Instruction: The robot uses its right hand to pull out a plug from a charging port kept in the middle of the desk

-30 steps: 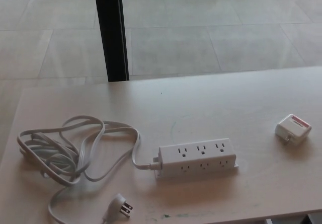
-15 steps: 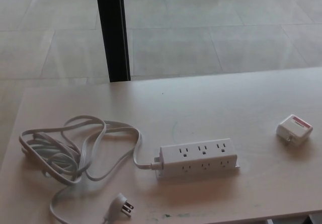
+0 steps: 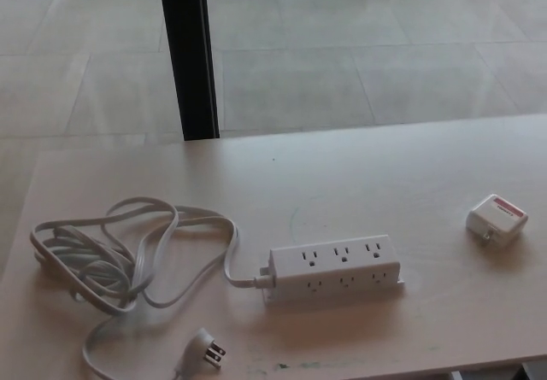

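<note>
White power strip (image 3: 335, 268) lies lengthwise left-right mid-desk (image 3: 385, 175), sockets up, cord (image 3: 128, 252) exiting left; white plug (image 3: 497, 219) lies well right, detached; neither hand in frame, finger state undeterminable.

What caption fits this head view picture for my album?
White power strip with empty sockets, its coiled cord beside it, small white charger lying apart.

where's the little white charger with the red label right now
In the head view the white charger lies on the desk near its right edge, apart from and right of the power strip.
</note>
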